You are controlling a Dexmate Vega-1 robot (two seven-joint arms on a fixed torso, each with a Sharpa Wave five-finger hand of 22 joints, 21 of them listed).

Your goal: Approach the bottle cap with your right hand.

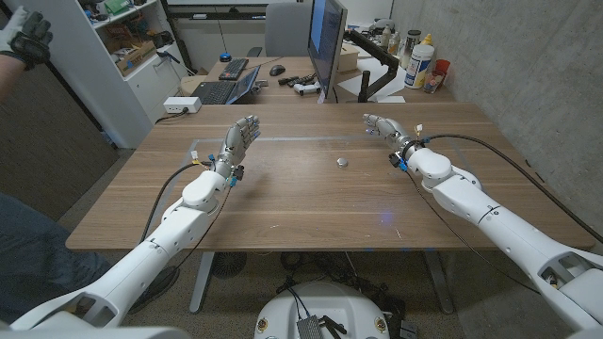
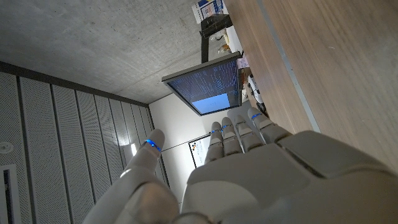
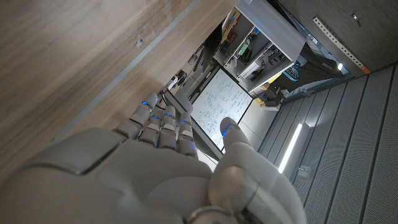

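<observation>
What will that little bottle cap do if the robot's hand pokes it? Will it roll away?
The bottle cap looks small and low, lying flat on the smooth wooden table, so a poke would probably make it slide, not roll. It seems light, so it may skid away easily. Being so low, it could be hard for the right hand to pick up.

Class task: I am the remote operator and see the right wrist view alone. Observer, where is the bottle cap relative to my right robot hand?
Observer: In the head view the bottle cap lies on the wooden table, toward the robot's left of the right robot hand, apart from it.
Operator: Is anything in that hand?
Observer: No, its fingers hold nothing.
Operator: And the other one?
Observer: The left robot hand is raised near the table's far left, fingers apart, empty.
</observation>
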